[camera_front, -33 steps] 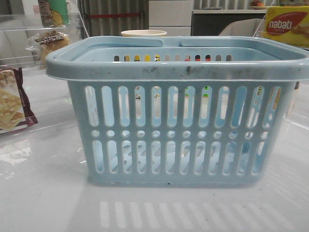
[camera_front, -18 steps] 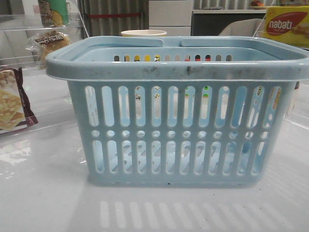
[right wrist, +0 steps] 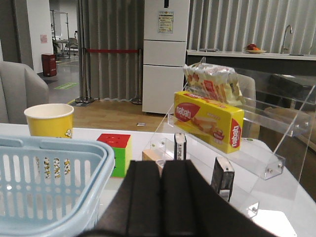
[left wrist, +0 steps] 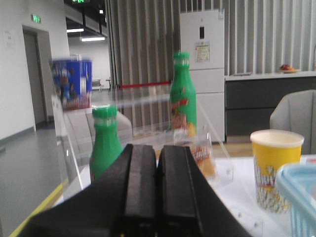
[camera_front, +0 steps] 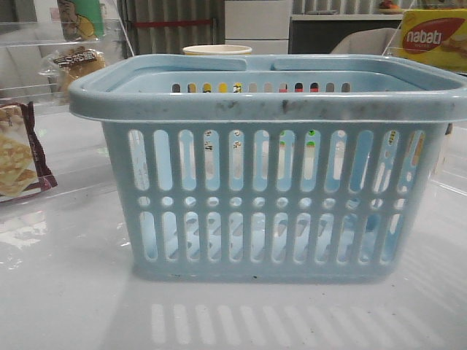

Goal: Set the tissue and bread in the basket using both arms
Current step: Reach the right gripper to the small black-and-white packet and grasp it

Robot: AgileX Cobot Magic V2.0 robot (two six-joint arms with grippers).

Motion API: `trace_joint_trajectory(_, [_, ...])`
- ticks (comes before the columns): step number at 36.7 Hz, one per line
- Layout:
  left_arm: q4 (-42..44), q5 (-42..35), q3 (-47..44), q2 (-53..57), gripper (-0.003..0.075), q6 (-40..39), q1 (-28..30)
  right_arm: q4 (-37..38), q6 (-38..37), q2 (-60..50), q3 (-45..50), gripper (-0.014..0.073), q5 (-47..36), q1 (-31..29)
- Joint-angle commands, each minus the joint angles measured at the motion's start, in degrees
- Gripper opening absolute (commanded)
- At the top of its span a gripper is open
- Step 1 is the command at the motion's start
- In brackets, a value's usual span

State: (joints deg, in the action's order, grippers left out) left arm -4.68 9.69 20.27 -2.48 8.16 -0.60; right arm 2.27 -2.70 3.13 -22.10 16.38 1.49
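Nothing has moved since earlier. Left hand (left wrist: 157,190) and right hand (right wrist: 161,197) are pressed together, empty; the basket (camera_front: 270,109) rim lies beside each, bread (left wrist: 201,157) beyond the left.

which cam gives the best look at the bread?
Front view: the bread sits on the clear shelf left of the basket, label readable. Left wrist view shows it small and blurred behind that arm's shut fingers. Right wrist view doesn't show it.
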Motion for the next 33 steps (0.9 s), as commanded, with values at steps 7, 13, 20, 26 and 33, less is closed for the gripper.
trace_joint_trajectory(7, [-0.7, 16.5, 25.3, -21.1, 0.0097, 0.0, -0.1, 0.5, 0.1, 21.0, -20.3, 0.0077, 17.5, -0.2])
trace_joint_trajectory(13, [-0.8, 25.3, 24.4, -30.0, 0.0097, 0.0, -0.1, 0.6, 0.1, 31.2, -20.4, 0.0077, 22.1, -0.2])
trace_joint_trajectory(20, [-1.3, 25.4, 21.9, -38.4, 0.0139, 0.2, -0.1, 0.6, 0.1, 41.2, -20.4, 0.0128, 23.1, -0.2])
trace_joint_trajectory(26, [-2.0, 24.9, 21.9, -40.3, 0.0498, 0.7, -4.8, 3.1, 0.1, 47.9, -20.4, 0.0527, 19.5, -0.2])
trace_joint_trajectory(33, [-1.6, 25.3, 21.9, -40.3, 0.0506, 0.7, -15.2, 3.6, -2.5, 57.5, -26.2, 0.0539, 13.5, -8.0])
